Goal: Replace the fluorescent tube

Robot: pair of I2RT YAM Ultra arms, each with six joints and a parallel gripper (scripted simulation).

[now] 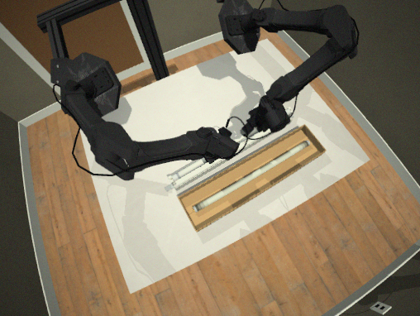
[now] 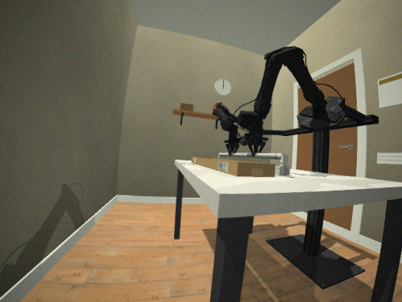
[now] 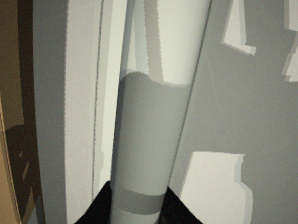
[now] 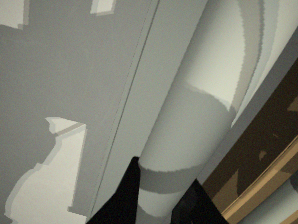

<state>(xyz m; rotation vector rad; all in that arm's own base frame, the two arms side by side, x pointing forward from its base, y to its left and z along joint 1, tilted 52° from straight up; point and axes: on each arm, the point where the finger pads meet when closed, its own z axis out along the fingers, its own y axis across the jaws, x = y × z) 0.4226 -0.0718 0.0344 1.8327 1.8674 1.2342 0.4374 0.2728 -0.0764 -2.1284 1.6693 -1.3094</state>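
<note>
The LED tube [image 1: 188, 168] [image 2: 271, 155] [image 3: 150, 125] [image 4: 190, 140] is a long white cylinder. It is held level just above the grey fixture [image 1: 273, 141] [image 3: 50, 100], which runs along the carton's far side. My left gripper [image 1: 248, 131] [image 2: 256, 152] [image 3: 135, 191] and my right gripper [image 1: 236, 146] [image 2: 231, 150] [image 4: 158, 171] are both shut on it near its middle, close together. I cannot tell whether its ends sit in the lampholders. The old fluorescent tube [image 1: 252, 174] lies flat on the floor of the open brown carton [image 1: 194, 215] [image 2: 253, 170] [image 4: 260, 150].
The carton sits flat on the white bench top [image 1: 165, 232] [image 2: 277, 190], parallel to the fixture and touching or nearly touching it. A lampholder [image 2: 282, 169] stands at the fixture's near end. The black gantry post [image 1: 149, 41] [image 2: 318, 178] stands behind the arms.
</note>
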